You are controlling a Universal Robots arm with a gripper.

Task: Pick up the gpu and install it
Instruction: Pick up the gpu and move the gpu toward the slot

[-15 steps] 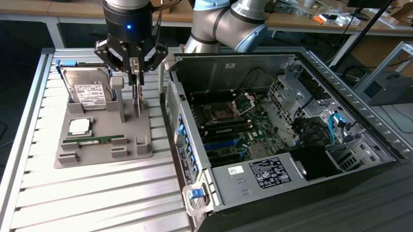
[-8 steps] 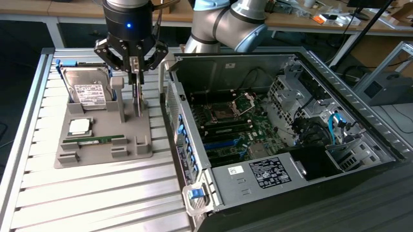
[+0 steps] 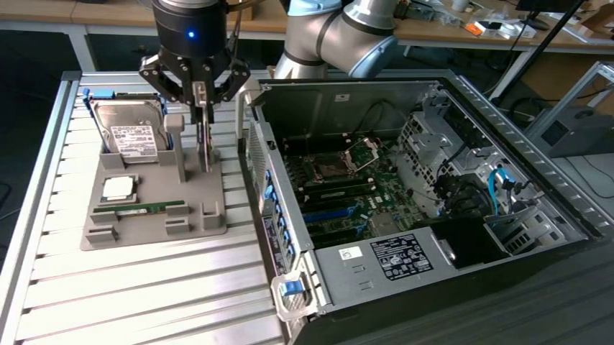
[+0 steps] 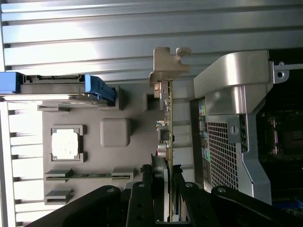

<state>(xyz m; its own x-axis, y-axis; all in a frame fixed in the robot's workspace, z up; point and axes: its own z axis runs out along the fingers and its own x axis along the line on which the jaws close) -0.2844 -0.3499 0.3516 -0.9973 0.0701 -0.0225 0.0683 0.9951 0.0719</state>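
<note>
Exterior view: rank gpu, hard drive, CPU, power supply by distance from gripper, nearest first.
1. gpu: held in the gripper, upright.
2. hard drive: far end of tray, exterior view's left.
3. CPU: mid tray, nearer the camera.
4. power supply: in the case, exterior view's right.

Labels on hard drive (image 3: 129, 136) and power supply (image 3: 403, 253): print illegible

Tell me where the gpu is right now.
In the exterior view's left half, the gpu stands on edge in the grey holder, between the hard drive and the open computer case, with the gripper clamped on its top.
</note>
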